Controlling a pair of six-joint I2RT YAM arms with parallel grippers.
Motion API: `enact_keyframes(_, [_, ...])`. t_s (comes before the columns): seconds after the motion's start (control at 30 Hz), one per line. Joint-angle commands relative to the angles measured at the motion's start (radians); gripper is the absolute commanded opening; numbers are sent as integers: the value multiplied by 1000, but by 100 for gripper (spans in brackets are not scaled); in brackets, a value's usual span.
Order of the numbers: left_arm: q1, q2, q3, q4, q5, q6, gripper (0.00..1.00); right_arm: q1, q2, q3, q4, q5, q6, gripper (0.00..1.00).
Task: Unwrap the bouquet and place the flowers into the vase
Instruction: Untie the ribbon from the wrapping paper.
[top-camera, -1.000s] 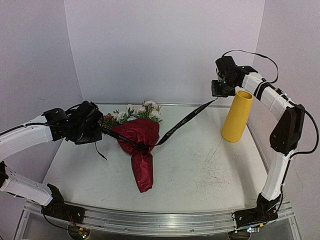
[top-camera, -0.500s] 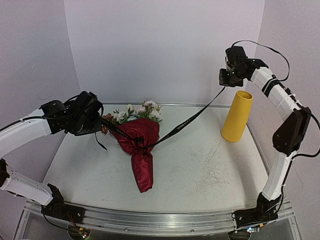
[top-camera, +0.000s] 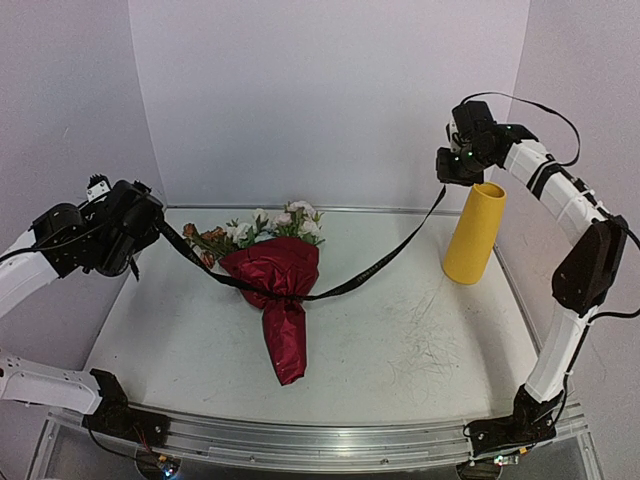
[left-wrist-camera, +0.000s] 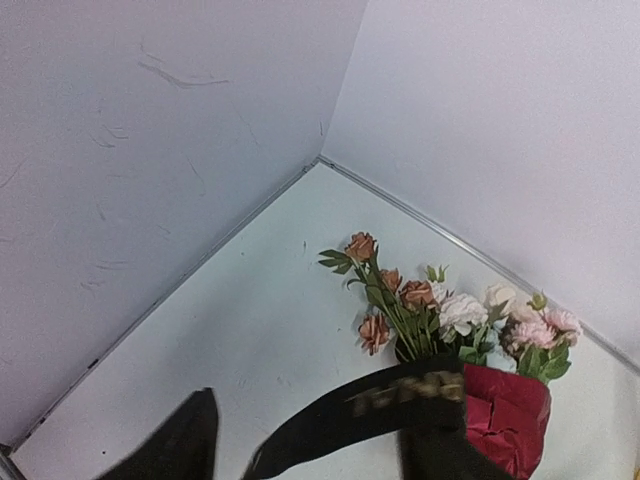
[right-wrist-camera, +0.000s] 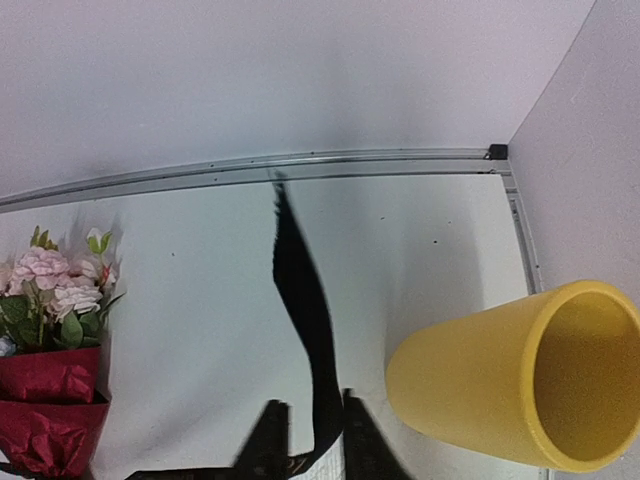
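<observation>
The bouquet (top-camera: 280, 290) lies mid-table in its dark red wrap (left-wrist-camera: 505, 410), with the flowers (top-camera: 270, 225) pointing at the back wall. A black ribbon (top-camera: 380, 262) sags from my left gripper (top-camera: 152, 228) past the wrap's neck and up to my right gripper (top-camera: 447, 180). In the left wrist view my left gripper (left-wrist-camera: 315, 450) is wide open, and the blurred ribbon (left-wrist-camera: 350, 410) lies across its right finger. My right gripper (right-wrist-camera: 315, 445) has its jaws slightly apart, with the ribbon (right-wrist-camera: 300, 290) running loosely between them. The yellow vase (top-camera: 474, 233) stands upright just below it.
The table's back rail (right-wrist-camera: 300, 165) and the white side walls close in the workspace. The left wall (left-wrist-camera: 120, 200) is near my left gripper. The vase's open mouth (right-wrist-camera: 590, 370) shows in the right wrist view, close to the right wall.
My left arm has pulled back to the left and its jaws have opened. The right jaws have parted a little. The ribbon, taut before, now sags on both sides of the bouquet.
</observation>
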Motion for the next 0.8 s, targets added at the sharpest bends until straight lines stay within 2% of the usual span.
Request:
enact_keyframes(0.0, [4, 1, 39, -24, -70, -56, 75, -1, -56, -34, -7, -176, -21, 43])
enact_keyframes(0.03, [4, 7, 36, -20, -59, -56, 77, -2, -63, -53, 5, -221, -24, 47])
enact_keyframes(0.17, [4, 44, 14, 9, 30, -33, 86, 0, -91, -142, 60, -372, 5, 53])
enact_keyframes(0.3, [17, 116, 41, 28, 44, 76, 93, 23, -111, -244, 122, -459, 46, 58])
enact_keyframes(0.5, [294, 156, 125, 23, 165, 181, 93, 138, -84, -325, 169, -495, 97, 64])
enact_keyframes(0.77, [505, 199, 183, 17, 260, 220, 93, 344, 4, -369, 237, -523, 184, 66])
